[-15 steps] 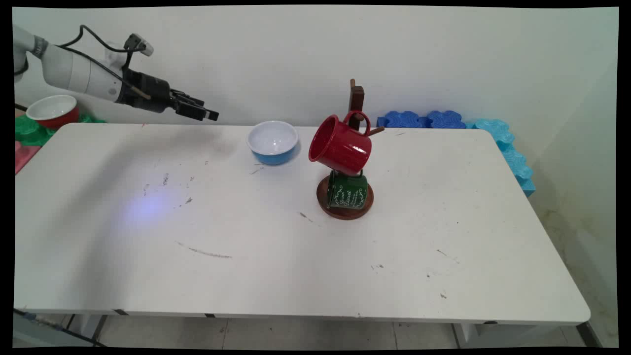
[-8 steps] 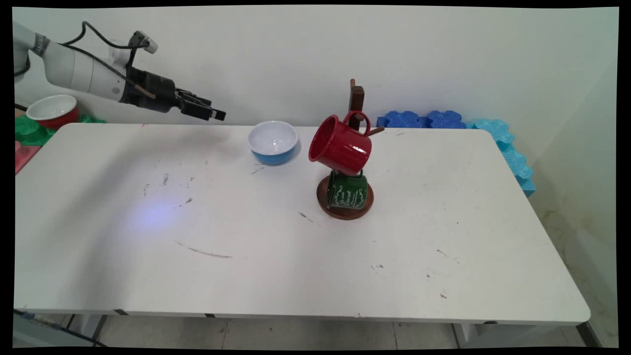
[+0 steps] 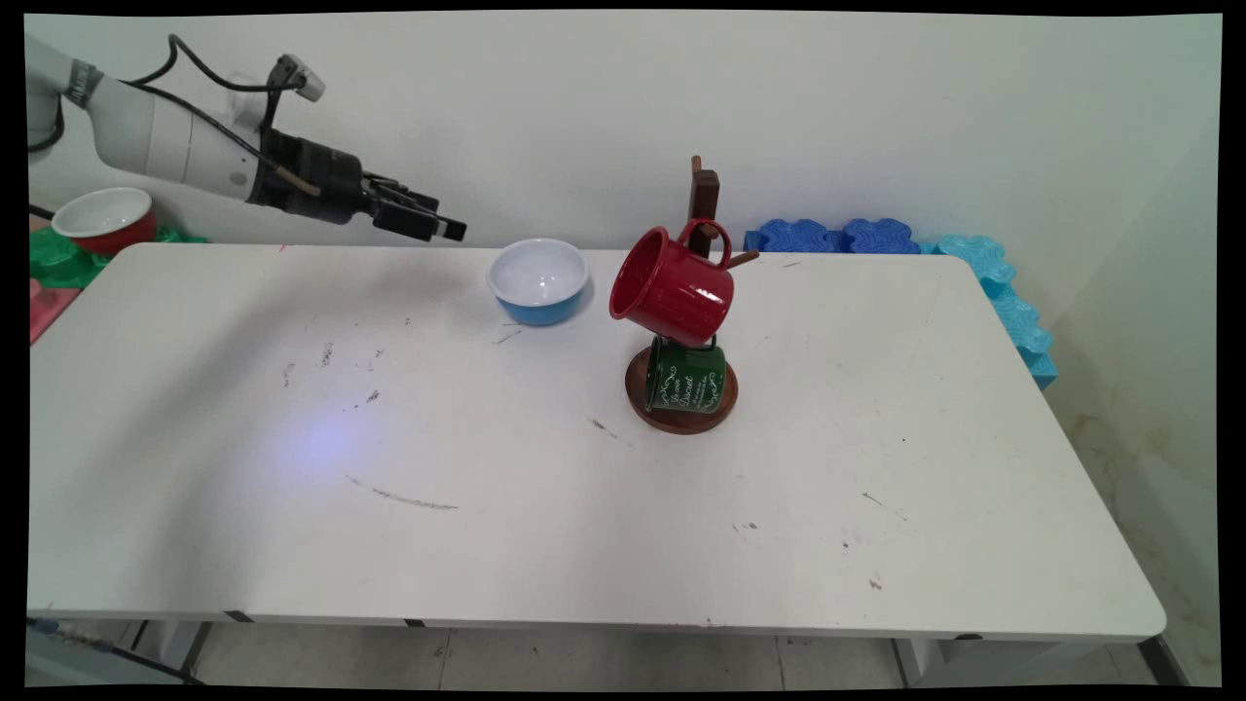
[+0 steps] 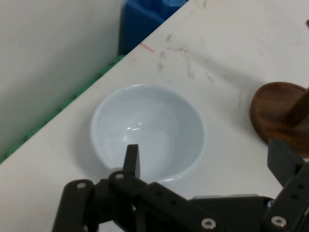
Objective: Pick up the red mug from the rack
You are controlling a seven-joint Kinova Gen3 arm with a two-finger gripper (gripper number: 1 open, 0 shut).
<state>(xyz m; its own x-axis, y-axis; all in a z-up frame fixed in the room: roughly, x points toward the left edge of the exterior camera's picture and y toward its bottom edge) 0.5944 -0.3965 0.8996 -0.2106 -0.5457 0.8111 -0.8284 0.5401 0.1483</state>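
- Main view: the black two-finger gripper [image 3: 443, 226] hangs in the air above the far left part of the white table [image 3: 545, 506], holding nothing and pointing right toward a blue bowl with a white inside [image 3: 538, 280], near it but apart.
- The bowl sits upright near the table's far edge, with bare tabletop between it and the gripper.
- Right of the bowl stands a dark wooden mug tree on a round base [image 3: 681, 409]. A red enamel mug [image 3: 674, 287] hangs tilted from a peg, and a green mug with pale lettering [image 3: 685, 378] hangs below it, over the base.
- Blue foam blocks [image 3: 837, 236] lie along the wall beyond the table's far right corner; a red bowl with a white inside [image 3: 103, 216] sits off the table at far left.
- Hand view: the bowl [image 4: 147, 133] lies straight ahead and is empty. The two fingers [image 4: 131, 160] stand wide apart, one over the bowl's near rim, the other at the right edge beside the wooden base [image 4: 276, 116].
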